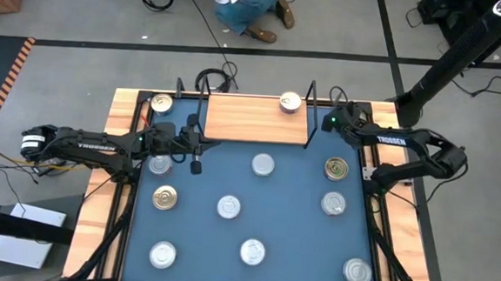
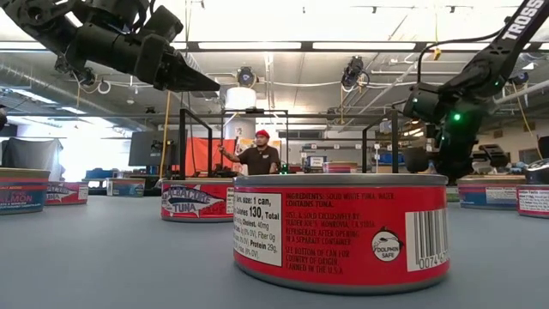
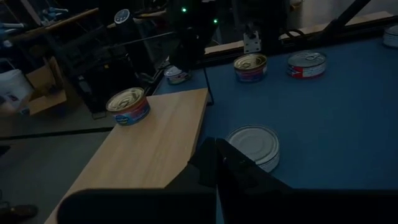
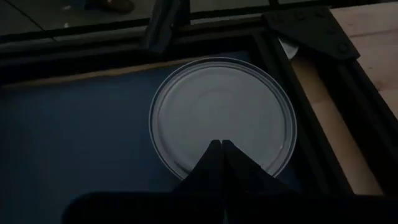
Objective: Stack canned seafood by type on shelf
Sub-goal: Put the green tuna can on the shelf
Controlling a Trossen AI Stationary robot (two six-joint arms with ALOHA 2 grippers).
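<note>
The shelf is a light wooden board with black wire uprights at the table's far edge. One tin stands on it near its right end. Several more tins of canned seafood stand on their bases on the blue table, among them a silver-lidded one and a gold-lidded one. My right gripper is shut, slanting down over a silver-lidded tin by the table's far right corner. In the high view that arm hides this tin. My left gripper hangs shut above the table by the shelf's left end, holding nothing. My right gripper's shut fingertips stand over the middle of the tin's silver lid, coming from above at a slant. Whether they touch the lid cannot be told. The tin stands flat on the blue table.
A red-labelled tin stands close to the low camera. Another tin sits on the blue table at the far left, and one stands under my left arm. The black frame and the wooden rim run beside the right gripper's tin.
</note>
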